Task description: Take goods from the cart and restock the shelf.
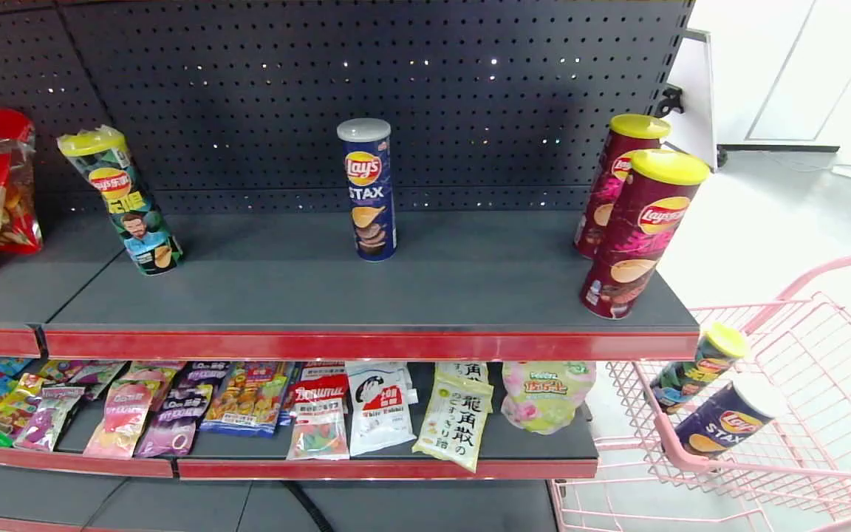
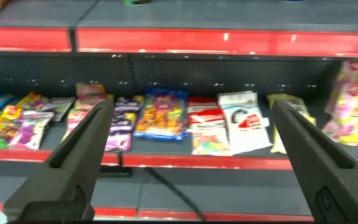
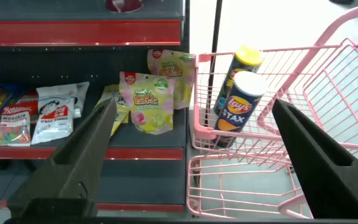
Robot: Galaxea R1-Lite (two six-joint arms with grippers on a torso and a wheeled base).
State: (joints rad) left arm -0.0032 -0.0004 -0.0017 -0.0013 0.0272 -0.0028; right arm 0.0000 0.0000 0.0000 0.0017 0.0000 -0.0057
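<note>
Restock partly done, I judge: the top shelf (image 1: 366, 303) carries four chip cans and the pink cart (image 1: 810, 279) has two left.

On the shelf:
- Green can with a yellow lid (image 1: 121, 201) at the left, standing with a lean.
- Blue can with a grey lid (image 1: 368, 188) in the middle, upright, near the back panel.
- Two maroon cans with yellow lids at the right end. One (image 1: 643, 233) is near the front edge, the other (image 1: 612, 185) just behind it. I can't tell if they touch.

Wide bare gaps between these groups, so plenty of room.

The cart is to the right of the shelf and lower. Inside it a dark green yellow-lidded can (image 1: 697, 367) and a blue can (image 1: 721, 425) lean against the cart's near-left corner, side by side. Both need to go up, probably the blue one next to its match in the middle and the green one with the one at the left.

The lower shelf is packed with snack bags (image 1: 174, 406), not my job here.

My left hand (image 2: 191, 165) is low, facing the lower shelf's bags, fingers spread wide, holding nothing. My right hand (image 3: 194, 165) is also low, pointing toward the cart, fingers wide apart and empty. The blue can sits ahead in line with the gap but well apart from the fingers. No grasp started yet. The right side is the obvious one for the next pick.
</note>
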